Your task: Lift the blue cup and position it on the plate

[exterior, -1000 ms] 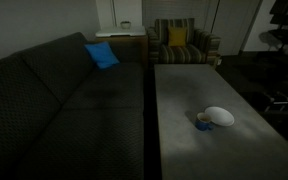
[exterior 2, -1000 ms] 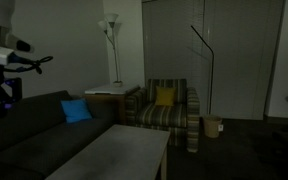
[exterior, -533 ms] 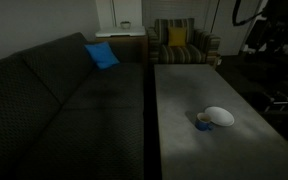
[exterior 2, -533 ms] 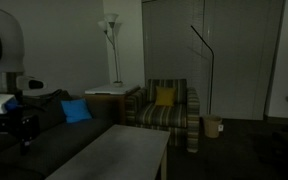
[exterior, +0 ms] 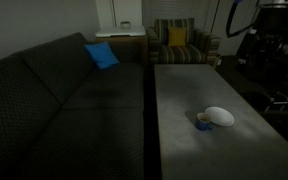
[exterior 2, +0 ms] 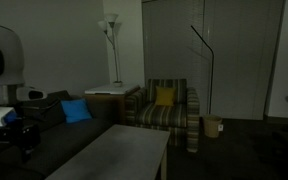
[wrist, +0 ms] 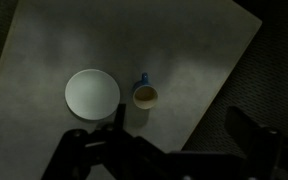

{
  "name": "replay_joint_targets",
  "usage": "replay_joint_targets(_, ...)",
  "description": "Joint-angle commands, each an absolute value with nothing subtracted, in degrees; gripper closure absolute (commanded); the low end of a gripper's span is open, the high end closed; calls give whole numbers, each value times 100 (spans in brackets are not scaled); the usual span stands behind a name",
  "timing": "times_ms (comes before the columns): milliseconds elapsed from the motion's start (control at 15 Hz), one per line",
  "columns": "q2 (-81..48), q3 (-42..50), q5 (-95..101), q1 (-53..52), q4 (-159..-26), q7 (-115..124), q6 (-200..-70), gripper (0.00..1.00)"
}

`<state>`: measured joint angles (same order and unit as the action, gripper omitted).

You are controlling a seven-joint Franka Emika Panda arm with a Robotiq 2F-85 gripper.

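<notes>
The blue cup [exterior: 203, 122] is tiny with a lighter inside and stands upright on the grey table [exterior: 194, 90], right beside the small white plate [exterior: 220, 116]. In the wrist view the cup [wrist: 145, 95] is to the right of the plate [wrist: 92, 93], a small gap apart. My gripper [wrist: 182, 135] hangs high above them with its two dark fingers spread wide and nothing between them. The arm [exterior: 259, 28] shows at the table's far right. The cup and plate are out of view in the exterior view that shows the arm [exterior 2: 6, 112] at the left edge.
A dark sofa [exterior: 54, 100] with a blue square cushion [exterior: 102, 55] runs along one side of the table. A striped armchair [exterior: 181, 42] with a yellow cushion stands behind it. A floor lamp [exterior 2: 111, 40] and a side table are at the back. The room is dim.
The arm has come into view at the top right of the table and has dropped lower over the sofa side. The cup and plate have not moved.
</notes>
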<state>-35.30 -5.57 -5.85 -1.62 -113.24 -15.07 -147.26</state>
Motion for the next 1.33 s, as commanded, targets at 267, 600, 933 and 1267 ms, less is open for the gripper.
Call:
replay_joint_targets(267, -4412, -593, -183, -336, -10811, -1070, -15330, 0)
replay_joint_targets(600, -5366, -577, -74, -309, -9813, -1128, -15171, 0)
replay_joint_targets(933, -6410, -712, -134, -121, -8545, -1253, -14691, 0)
replay_joint_targets(1267, -7275, -691, -171, -183, -7667, -1120, -14316, 0)
